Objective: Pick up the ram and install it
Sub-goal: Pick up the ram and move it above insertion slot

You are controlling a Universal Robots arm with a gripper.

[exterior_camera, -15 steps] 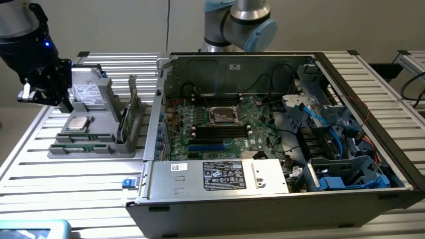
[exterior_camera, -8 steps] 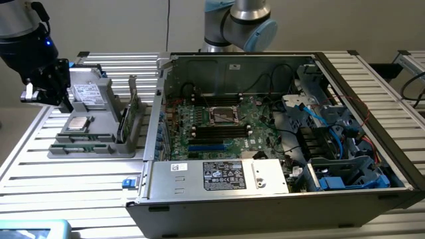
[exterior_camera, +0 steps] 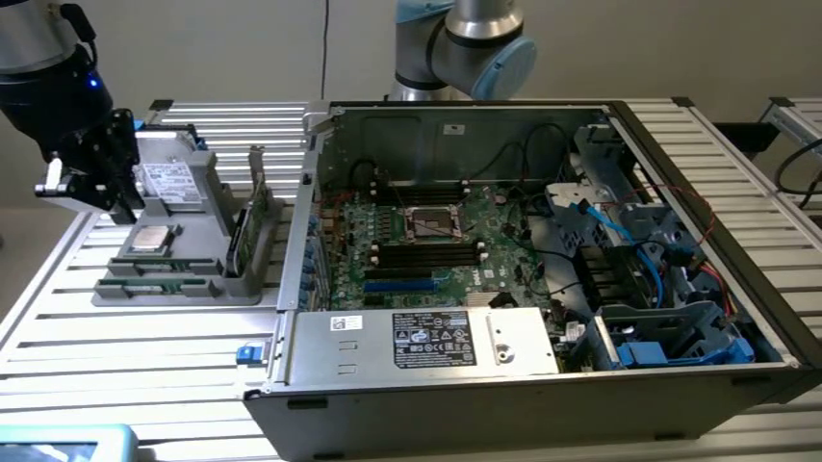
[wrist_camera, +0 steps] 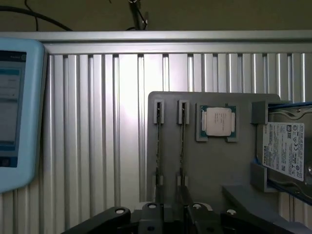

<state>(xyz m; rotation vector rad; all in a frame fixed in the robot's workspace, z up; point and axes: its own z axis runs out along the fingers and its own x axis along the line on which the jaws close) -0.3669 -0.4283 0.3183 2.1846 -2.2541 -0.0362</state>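
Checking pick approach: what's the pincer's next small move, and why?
Probably shift the pincer along the grey tray until centred over a ram stick; both sticks sit untouched in their slots, and the pincer hangs past their ends.

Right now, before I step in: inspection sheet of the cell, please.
surface: slatted metal table carrying a grey holder and an open computer case
job's things: two ram sticks stand on edge in the holder's slots; motherboard exposed in the case
clutter: processor chip and hard drive also in the holder
grippers: gripper hangs over the holder's end by the ram sticks; holds nothing that I can see
cables: blue and black cables inside the case
surroundings: second robot arm past the case's far side; pale blue screen unit on the table
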